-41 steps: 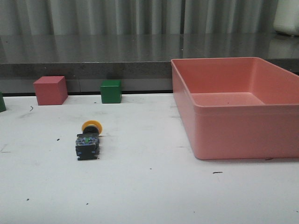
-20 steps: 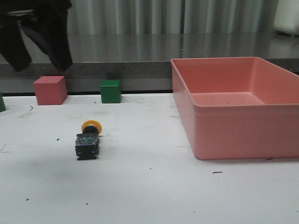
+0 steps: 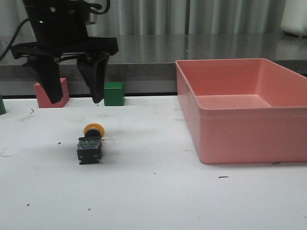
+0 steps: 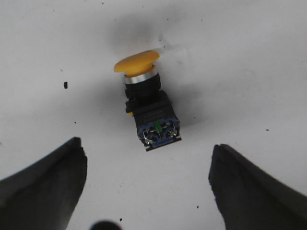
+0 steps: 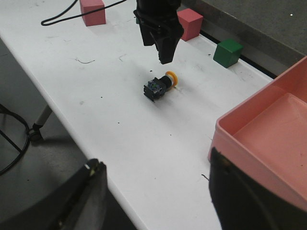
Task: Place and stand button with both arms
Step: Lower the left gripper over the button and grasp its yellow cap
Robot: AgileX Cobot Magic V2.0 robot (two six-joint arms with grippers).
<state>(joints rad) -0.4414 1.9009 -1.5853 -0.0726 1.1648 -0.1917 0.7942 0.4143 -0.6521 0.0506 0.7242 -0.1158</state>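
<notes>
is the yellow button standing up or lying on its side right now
Lying on its side. The button rests lengthwise on the table, yellow cap pointing sideways, not up.

My left gripper [image 3: 76,101] is matte black, with two broad wedge-shaped fingers [image 3: 96,76] tapering to blunt tips under a flat crossbar. I see a black cable [image 3: 13,33] trailing off its left side.

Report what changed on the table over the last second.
The left gripper came down into the front view from the upper left and now hangs open above and behind the button, touching nothing. The button, lying on its side, the cubes and the bin stayed put.
</notes>
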